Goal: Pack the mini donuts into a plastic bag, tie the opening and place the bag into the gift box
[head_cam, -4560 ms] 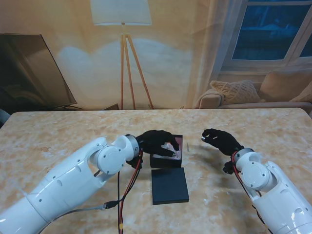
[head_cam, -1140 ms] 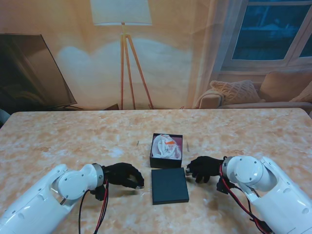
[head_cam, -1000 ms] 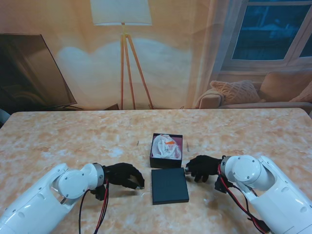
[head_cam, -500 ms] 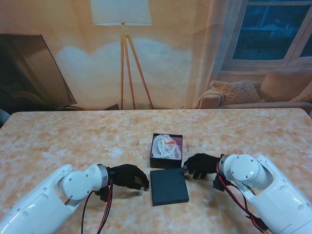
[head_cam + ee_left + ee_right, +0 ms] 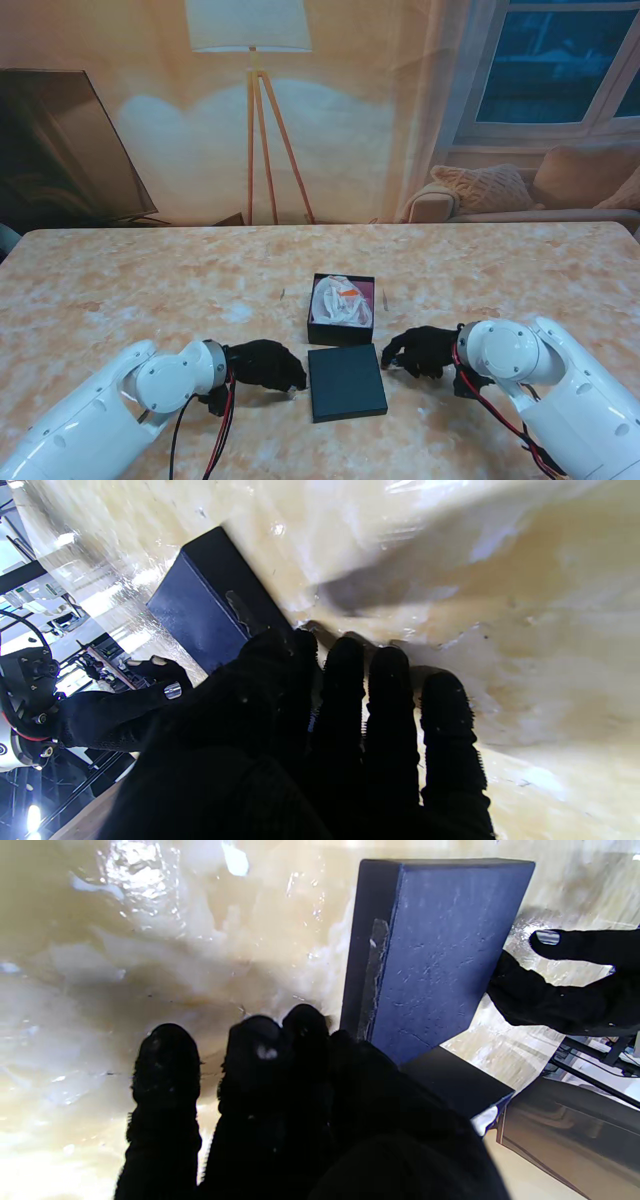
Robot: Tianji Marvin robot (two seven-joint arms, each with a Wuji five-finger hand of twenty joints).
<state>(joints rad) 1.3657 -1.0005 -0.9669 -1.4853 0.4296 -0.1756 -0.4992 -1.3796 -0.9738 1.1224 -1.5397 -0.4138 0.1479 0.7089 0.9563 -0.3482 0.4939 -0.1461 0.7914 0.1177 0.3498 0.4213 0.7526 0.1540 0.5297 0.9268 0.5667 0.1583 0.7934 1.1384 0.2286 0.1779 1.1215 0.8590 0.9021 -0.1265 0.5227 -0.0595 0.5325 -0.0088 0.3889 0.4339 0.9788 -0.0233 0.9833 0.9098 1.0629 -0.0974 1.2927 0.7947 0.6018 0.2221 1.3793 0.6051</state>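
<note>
The open black gift box [image 5: 340, 328] stands mid-table with the tied white plastic bag of donuts [image 5: 338, 298] inside it. Its flat dark lid [image 5: 347, 381] [image 5: 210, 605] [image 5: 430, 950] lies on the table just nearer to me. My left hand [image 5: 265, 365] [image 5: 325, 740] rests flat at the lid's left edge, fingers stretched out on the table and thumb against the lid's side. My right hand [image 5: 420, 350] [image 5: 280, 1110] sits at the lid's right edge, fingers down on the table. Neither hand holds anything.
The marble-patterned table [image 5: 150, 290] stretches wide to both sides. A small thin scrap [image 5: 385, 297] lies right of the box. Beyond the far edge are a floor lamp [image 5: 255, 120] and a sofa [image 5: 540, 195].
Over the last second my left hand slid right until it met the lid's left edge. The right hand shifted slightly along the lid's right edge. The lid nudged a little.
</note>
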